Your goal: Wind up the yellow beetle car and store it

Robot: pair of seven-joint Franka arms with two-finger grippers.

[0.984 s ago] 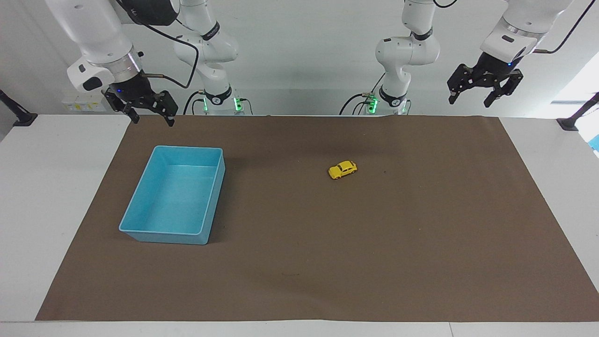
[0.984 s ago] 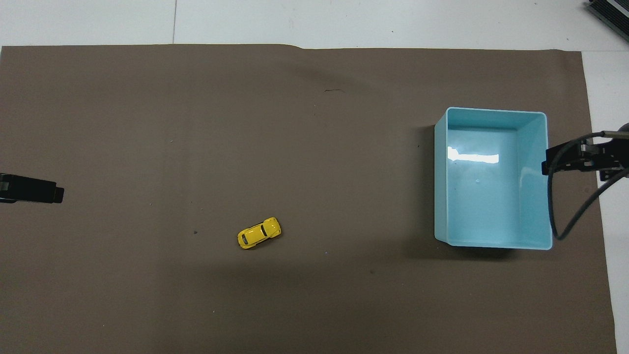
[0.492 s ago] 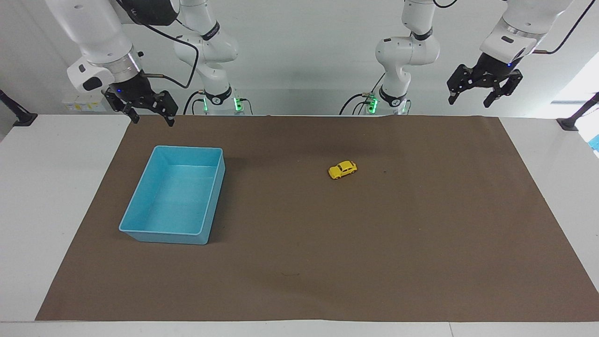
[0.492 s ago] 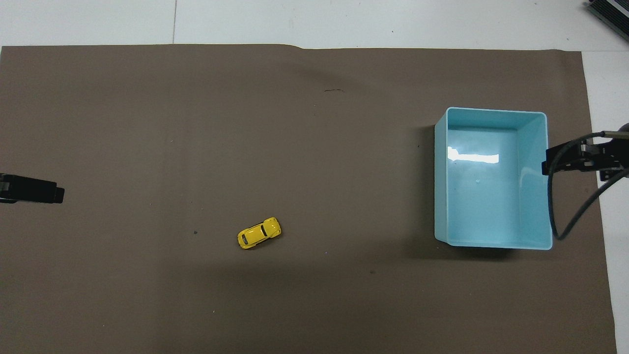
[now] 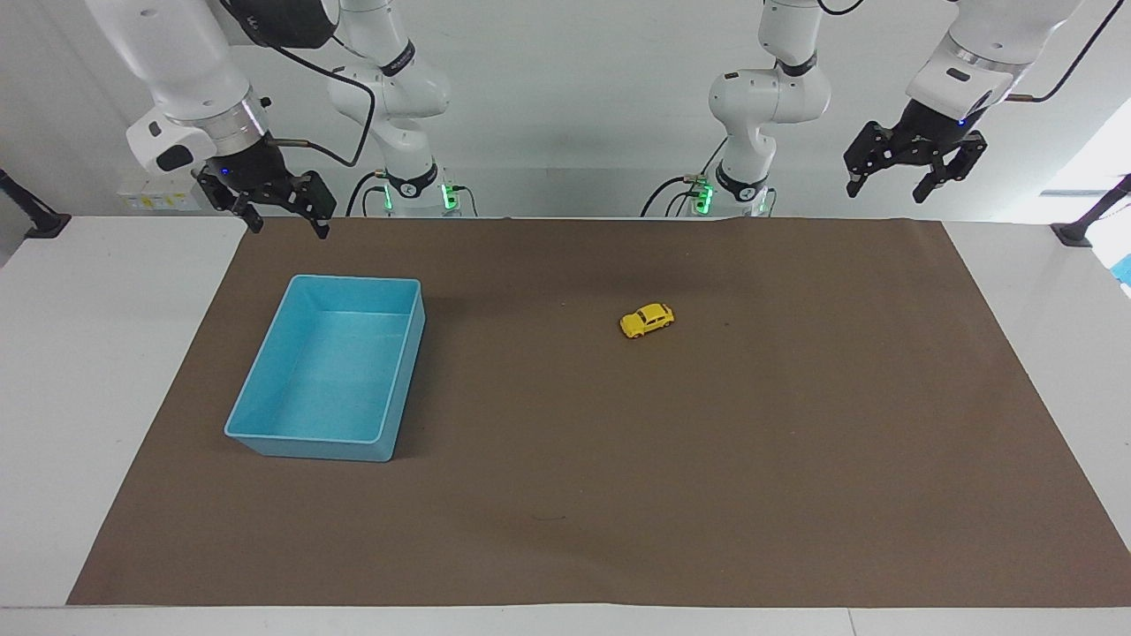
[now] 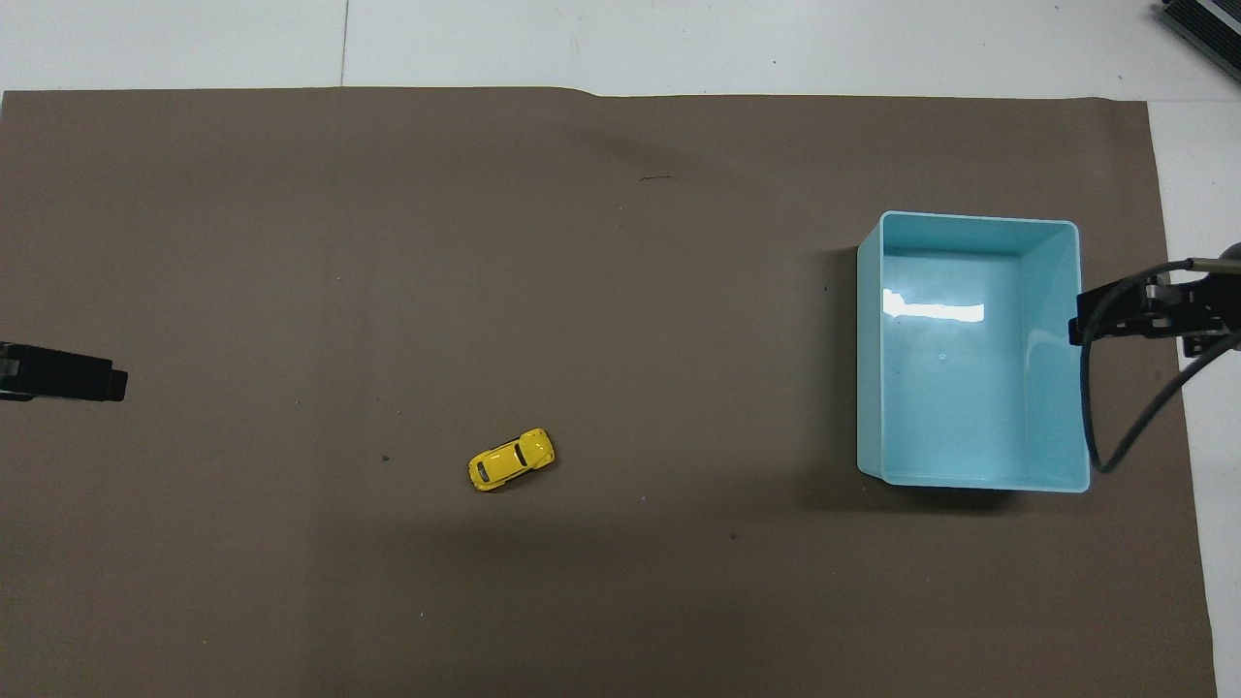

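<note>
Car (image 5: 647, 320): one yellow toy on its wheels on the brown mat (image 5: 618, 495), toward the left arm's end of the desk (image 5: 53, 371) and well apart from the one blue bin (image 5: 402, 371), which sits empty toward the right arm's end. Nothing has shifted since the earlier frames; car, bin and both arms match. Two end effectors, both raised and waiting. Left end effector (image 5: 891, 185): fingers spread wide, holding nothing, high over the mat's left end. Right end effector (image 5: 284, 224): likewise wide and empty, high over the mat's right side by the bin.
</note>
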